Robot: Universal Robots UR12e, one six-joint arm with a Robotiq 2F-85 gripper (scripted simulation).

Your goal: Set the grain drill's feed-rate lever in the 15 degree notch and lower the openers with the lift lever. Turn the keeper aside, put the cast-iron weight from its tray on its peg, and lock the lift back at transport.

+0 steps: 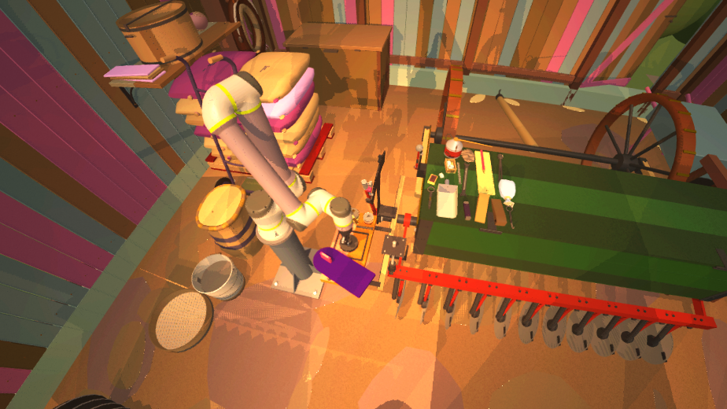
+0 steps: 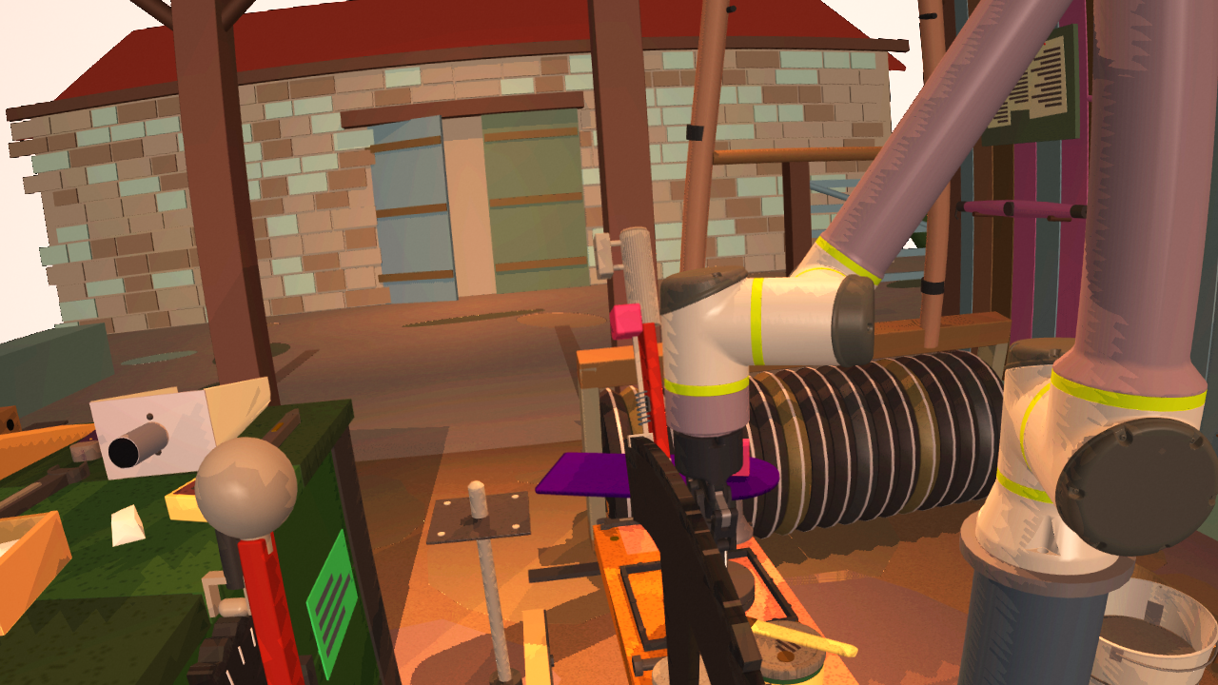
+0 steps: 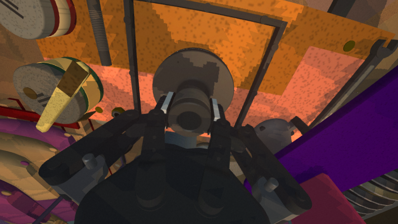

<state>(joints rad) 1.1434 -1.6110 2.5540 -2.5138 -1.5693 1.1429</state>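
Note:
The dark cast-iron weight sits in its orange tray, a round disc with a raised hub in the middle. The weight's hub is clamped in my gripper, which reaches straight down over the tray. The weight's peg stands upright on a small plate to the left of the tray. The purple keeper lies swung out beside the tray. The feed-rate lever, red with a round tan knob, stands by the green hopper. A tall lever with a pink tab rises behind my wrist.
The green drill hopper stretches to the right, with a red bar of disc openers along its front. A black notched sector stands close before the tray. A disc with a yellow pointer lies to the left.

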